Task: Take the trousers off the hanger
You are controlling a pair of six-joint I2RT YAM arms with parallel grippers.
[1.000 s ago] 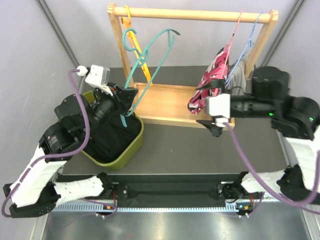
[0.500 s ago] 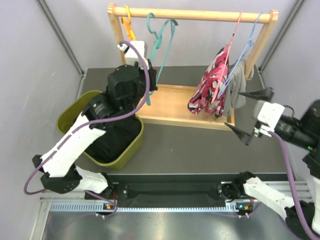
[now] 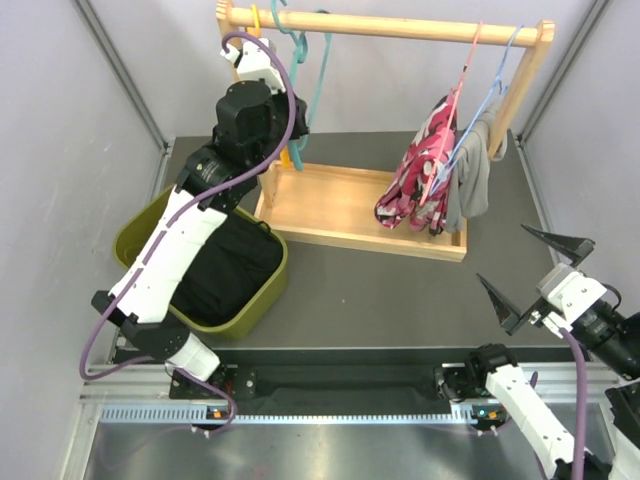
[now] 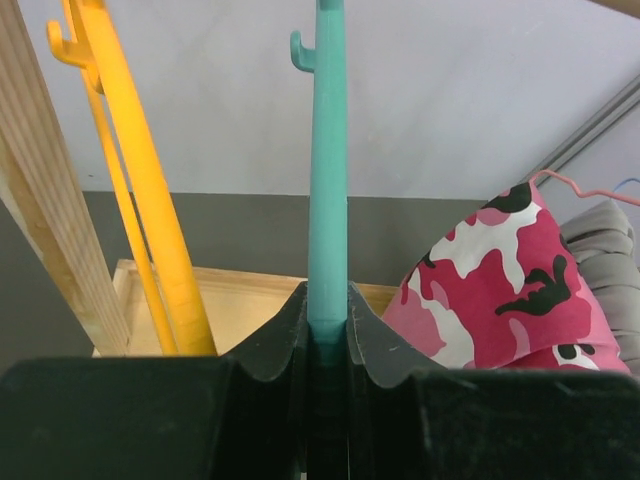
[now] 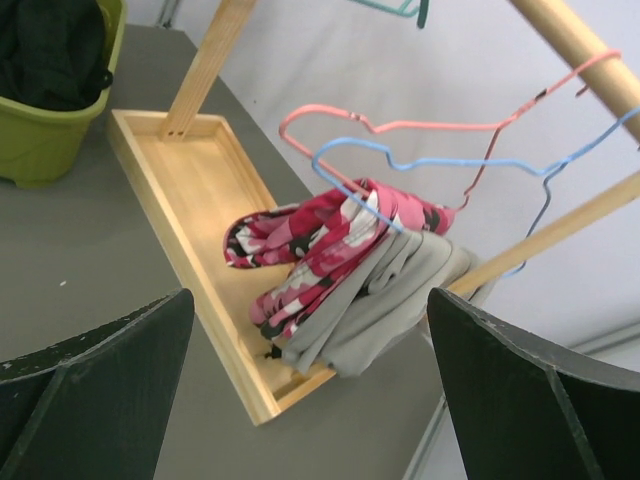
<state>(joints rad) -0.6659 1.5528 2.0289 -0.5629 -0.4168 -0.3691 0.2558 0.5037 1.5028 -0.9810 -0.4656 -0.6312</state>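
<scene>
My left gripper (image 3: pixel 290 135) is shut on a bare teal hanger (image 4: pixel 328 180) and holds it up at the rack's wooden rail (image 3: pixel 390 28), beside a yellow hanger (image 4: pixel 135 170). In the top view the teal hanger (image 3: pixel 322 70) hangs at the rail's left end. Pink camouflage trousers (image 3: pixel 415 170) hang on a pink hanger (image 3: pixel 466 70), with grey trousers (image 3: pixel 470 175) on a blue hanger (image 3: pixel 495 80) at the right. Black trousers (image 3: pixel 225 265) lie in the green bin (image 3: pixel 135 235). My right gripper (image 3: pixel 535 275) is open and empty, high at the table's right front; the hung trousers show between its fingers (image 5: pixel 330 260).
The wooden rack's tray base (image 3: pixel 340 205) stands at the back middle of the dark table (image 3: pixel 380 290). Its right post (image 3: pixel 520 85) slants behind the grey trousers. Grey walls close in both sides.
My left gripper has carried the teal hanger from over the green bin up to the rail's left end. My right gripper has drawn back from the hung trousers to the right front.
</scene>
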